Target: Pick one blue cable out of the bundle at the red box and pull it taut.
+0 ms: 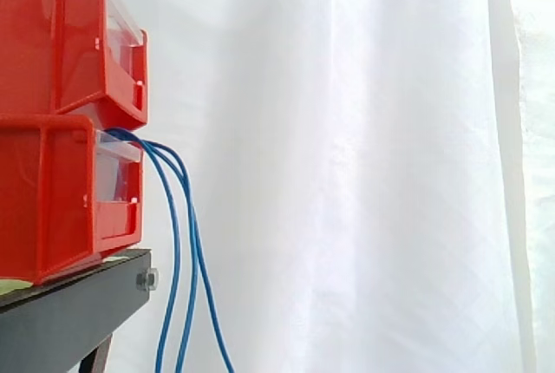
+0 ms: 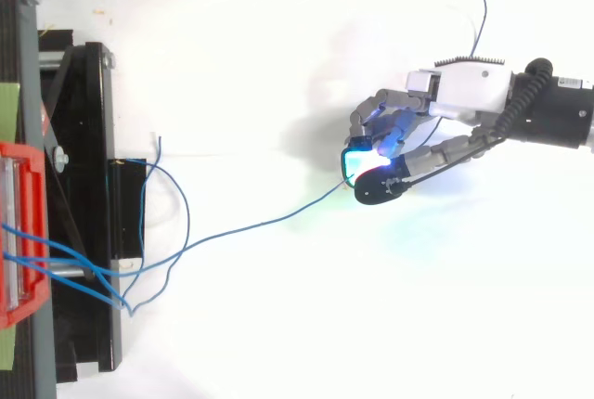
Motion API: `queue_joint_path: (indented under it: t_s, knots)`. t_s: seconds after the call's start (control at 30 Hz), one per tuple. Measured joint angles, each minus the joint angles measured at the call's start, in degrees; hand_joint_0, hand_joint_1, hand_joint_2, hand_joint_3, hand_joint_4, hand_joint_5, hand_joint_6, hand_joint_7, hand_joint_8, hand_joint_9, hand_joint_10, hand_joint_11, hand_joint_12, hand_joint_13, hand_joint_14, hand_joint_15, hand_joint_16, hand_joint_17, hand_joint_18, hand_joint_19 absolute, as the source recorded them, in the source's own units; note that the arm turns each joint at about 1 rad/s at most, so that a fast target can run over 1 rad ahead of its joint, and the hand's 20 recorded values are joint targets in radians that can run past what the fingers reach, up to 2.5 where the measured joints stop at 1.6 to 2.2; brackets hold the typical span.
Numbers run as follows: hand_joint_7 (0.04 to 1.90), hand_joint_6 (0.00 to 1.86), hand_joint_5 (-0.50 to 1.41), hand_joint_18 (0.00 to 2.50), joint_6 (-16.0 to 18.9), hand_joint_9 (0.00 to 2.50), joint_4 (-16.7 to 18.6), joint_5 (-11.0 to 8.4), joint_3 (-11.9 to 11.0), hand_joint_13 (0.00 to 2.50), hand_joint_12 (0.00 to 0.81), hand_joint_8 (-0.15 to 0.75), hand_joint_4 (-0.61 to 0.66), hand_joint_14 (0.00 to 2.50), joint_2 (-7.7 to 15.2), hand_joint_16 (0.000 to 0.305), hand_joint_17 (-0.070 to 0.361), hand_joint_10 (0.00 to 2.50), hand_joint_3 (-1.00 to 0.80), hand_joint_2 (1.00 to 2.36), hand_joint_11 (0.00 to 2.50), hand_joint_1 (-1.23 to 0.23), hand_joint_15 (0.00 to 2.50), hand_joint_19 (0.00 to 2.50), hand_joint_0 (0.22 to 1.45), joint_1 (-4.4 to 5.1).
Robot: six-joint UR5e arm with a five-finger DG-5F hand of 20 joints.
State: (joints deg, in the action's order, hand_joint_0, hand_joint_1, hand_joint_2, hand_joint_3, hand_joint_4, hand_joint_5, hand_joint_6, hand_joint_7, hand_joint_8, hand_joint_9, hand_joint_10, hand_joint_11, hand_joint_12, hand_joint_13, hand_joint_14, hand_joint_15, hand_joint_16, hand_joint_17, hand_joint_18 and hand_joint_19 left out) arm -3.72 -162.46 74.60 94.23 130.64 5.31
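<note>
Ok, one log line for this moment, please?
hand: pinching blue cable | blue cable: runs from red bin to hand, gently curved, not yet taut | other cables: loose by black stand

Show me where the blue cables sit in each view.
Side view: blue cables hang at lower left from the lower red bin, past the black stand.
Top view: at left, crossing the black stand; one strand runs right into the hand's fingers.
Shared landmark: the black stand.
</note>
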Motion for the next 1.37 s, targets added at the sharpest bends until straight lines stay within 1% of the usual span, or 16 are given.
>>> queue_joint_path:
  t_s: [0.23, 0.53, 0.7, 0.9, 1.37]
  knots:
    - [1.17, 0.93, -0.13, 0.41, -0.12, 1.04, 2.44, -0.20, 0.01, 0.46, 0.435, 0.429, 0.10, 0.01, -0.03, 0.056, 0.125, 0.01, -0.14, 1.02, 1.12, -0.82, 0.17, 0.24, 0.67, -0.01]
    - [1.18, 0.93, -0.13, 0.41, -0.15, 1.03, 7.25, -0.25, 0.00, 0.46, 0.435, 0.427, 0.09, 0.00, -0.03, 0.056, 0.125, 0.01, -0.13, 1.02, 1.12, -0.82, 0.17, 0.24, 0.67, -0.02]
    - [1.18, 0.93, -0.13, 0.41, -0.15, 1.03, 9.20, -0.25, 0.00, 0.46, 0.434, 0.426, 0.09, 0.00, -0.03, 0.056, 0.125, 0.01, -0.13, 1.02, 1.13, -0.82, 0.17, 0.24, 0.67, -0.03]
    - [1.17, 0.93, -0.13, 0.41, -0.15, 1.02, 9.98, -0.25, 0.00, 0.46, 0.433, 0.422, 0.09, 0.01, -0.03, 0.055, 0.125, 0.01, -0.13, 1.02, 1.12, -0.82, 0.17, 0.24, 0.67, -0.02]
    - [1.16, 0.93, -0.13, 0.41, -0.15, 1.01, 10.05, -0.25, 0.00, 0.46, 0.431, 0.424, 0.09, 0.01, -0.03, 0.055, 0.124, 0.01, -0.13, 1.02, 1.10, -0.82, 0.17, 0.24, 0.67, -0.04]
